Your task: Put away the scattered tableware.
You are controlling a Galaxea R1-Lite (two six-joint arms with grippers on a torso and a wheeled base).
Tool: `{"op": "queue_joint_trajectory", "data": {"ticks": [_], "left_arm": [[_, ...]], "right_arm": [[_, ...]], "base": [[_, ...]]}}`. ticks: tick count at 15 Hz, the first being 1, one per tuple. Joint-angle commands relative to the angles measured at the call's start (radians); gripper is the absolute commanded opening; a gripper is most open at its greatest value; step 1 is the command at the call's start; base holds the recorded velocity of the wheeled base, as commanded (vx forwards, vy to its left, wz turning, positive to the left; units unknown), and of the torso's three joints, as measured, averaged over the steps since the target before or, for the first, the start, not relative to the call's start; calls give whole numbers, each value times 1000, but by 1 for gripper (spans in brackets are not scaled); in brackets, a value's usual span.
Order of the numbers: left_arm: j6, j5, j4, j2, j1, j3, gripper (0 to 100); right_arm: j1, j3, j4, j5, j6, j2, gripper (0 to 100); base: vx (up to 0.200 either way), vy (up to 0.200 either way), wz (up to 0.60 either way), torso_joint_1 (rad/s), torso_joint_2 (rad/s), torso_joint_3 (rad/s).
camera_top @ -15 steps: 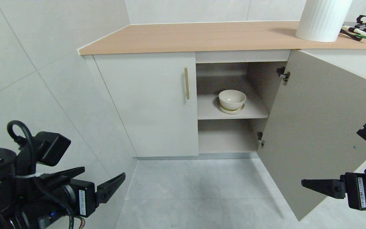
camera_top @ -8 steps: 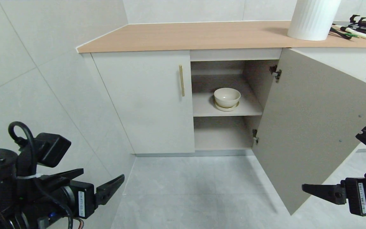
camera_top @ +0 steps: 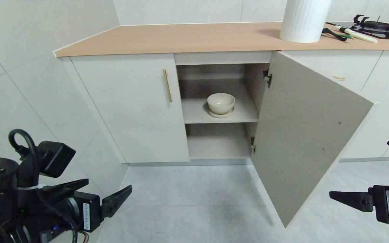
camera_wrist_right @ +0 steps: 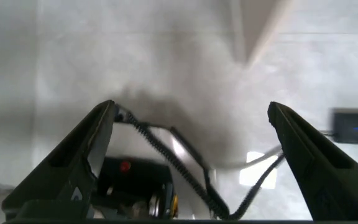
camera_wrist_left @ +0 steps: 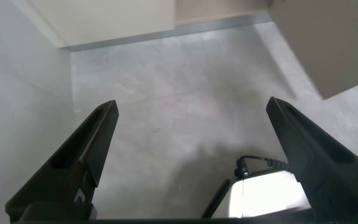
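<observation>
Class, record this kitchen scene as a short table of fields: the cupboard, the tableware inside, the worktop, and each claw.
Cupboard: right pale grey cupboard door swung open; left door shut.
Tableware: round cream ceramic bowl sitting on a cream saucer, on the upper shelf.
Worktop: wooden worktop bears a tall white ribbed container.
Left claw: open, holding nothing, above the grey floor.
Right claw: open, holding nothing, above the grey floor.

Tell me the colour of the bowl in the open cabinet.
Cream. The bowl sits on a matching plate; the head view shows it best.
</observation>
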Motion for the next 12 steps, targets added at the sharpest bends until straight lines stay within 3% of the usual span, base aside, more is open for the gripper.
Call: {"op": "queue_joint_trajectory", "data": {"ticks": [1, 7, 12], "left_arm": [[0, -1, -1, -1, -1, 2, 100], [0, -4, -1, -1, -1, 5, 100], [-2, -4, -1, -1, 1, 6, 100]], "right_arm": [[-86, -10, -3, -11, 0, 47, 100], [-385, -76, -53, -29, -16, 108, 100], [-524, -76, -221, -37, -8, 186, 100]], "base": [[0, 0, 0, 0, 0, 0], [0, 0, 0, 0, 0, 0], [0, 0, 0, 0, 0, 0]]}}
